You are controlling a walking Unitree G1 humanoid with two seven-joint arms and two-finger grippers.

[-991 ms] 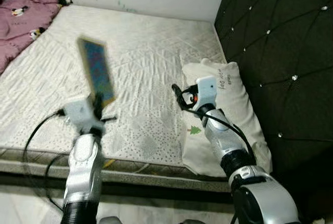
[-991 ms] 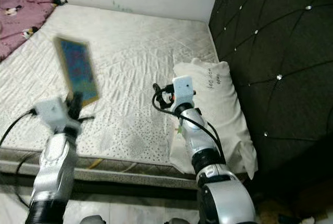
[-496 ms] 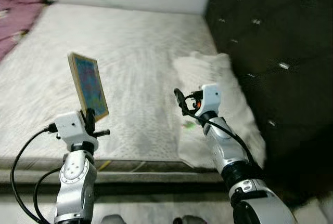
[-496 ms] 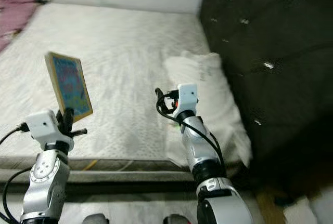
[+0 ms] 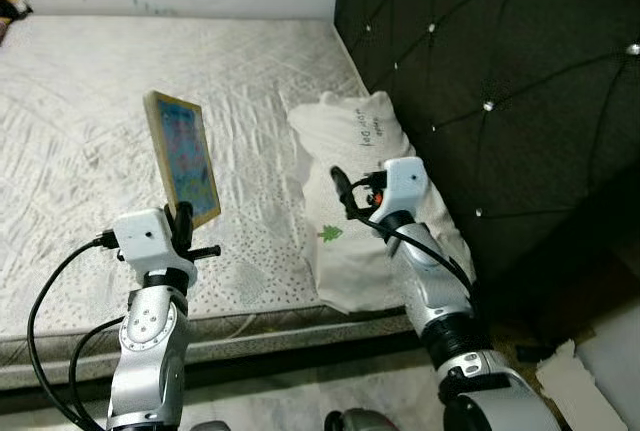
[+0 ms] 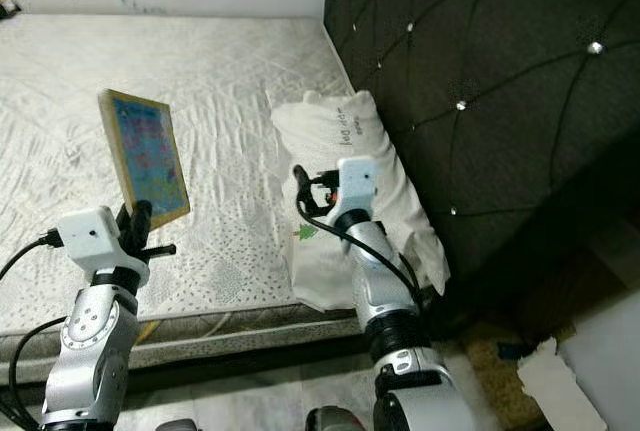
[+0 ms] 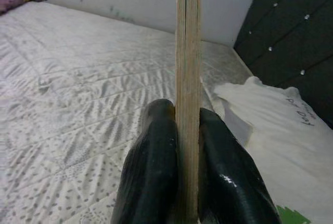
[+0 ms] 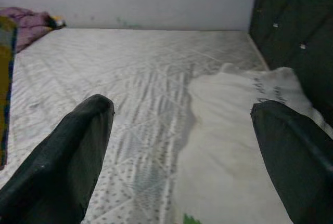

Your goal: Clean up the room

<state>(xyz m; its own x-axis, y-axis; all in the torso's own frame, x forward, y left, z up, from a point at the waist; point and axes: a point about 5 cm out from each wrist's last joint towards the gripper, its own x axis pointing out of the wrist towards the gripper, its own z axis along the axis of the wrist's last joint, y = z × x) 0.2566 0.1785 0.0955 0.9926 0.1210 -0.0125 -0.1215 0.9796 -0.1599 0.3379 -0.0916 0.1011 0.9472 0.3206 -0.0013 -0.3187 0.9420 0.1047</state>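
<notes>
- A white quilted mattress [image 5: 90, 141] is filling the left and centre of the frame.
- A dark tufted headboard [image 5: 500, 81] is occupying the upper right.
- A white pillow [image 5: 360, 151] is lying at centre, against it.
- The left gripper [image 5: 185, 226], lower left, is clamping a colourful wooden board [image 5: 183, 156] upright.
- The right gripper [image 5: 345, 191], centre, is hovering wide open, empty.

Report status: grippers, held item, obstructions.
Left gripper shut on thin wood-edged colourful picture board, upright above grey quilted mattress. Right gripper open, above white pillow. No obstructions.
</notes>
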